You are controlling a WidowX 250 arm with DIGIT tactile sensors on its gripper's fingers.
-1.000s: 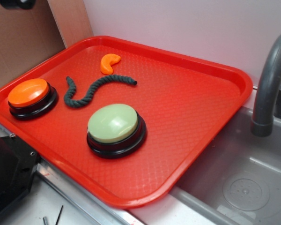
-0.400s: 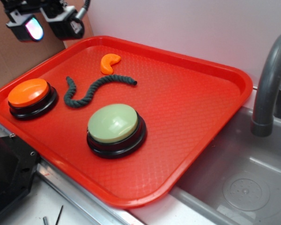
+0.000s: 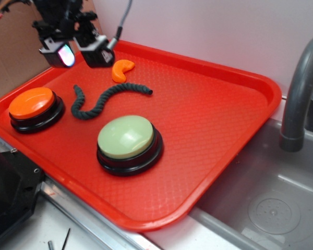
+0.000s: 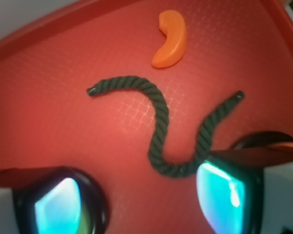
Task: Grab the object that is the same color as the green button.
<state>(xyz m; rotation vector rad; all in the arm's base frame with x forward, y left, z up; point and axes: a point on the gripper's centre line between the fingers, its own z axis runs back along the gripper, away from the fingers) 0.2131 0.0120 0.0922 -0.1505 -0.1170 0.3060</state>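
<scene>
Above the tray's (image 3: 240,99) far left corner, my pincer (image 3: 77,53) hovers released, nothing held. Step: approach. Rope (image 3: 101,99) lies between orange button (image 3: 32,104) and green button (image 3: 127,138). Next: descend, straddle its middle bend.

The object (image 3: 105,98), a thin dark green twisted rope piece, lies flat in a wavy S-curve just beyond the green button (image 3: 128,141) and apart from it. That button, a pale green dome on a black base, sits upright nearer the front.
</scene>
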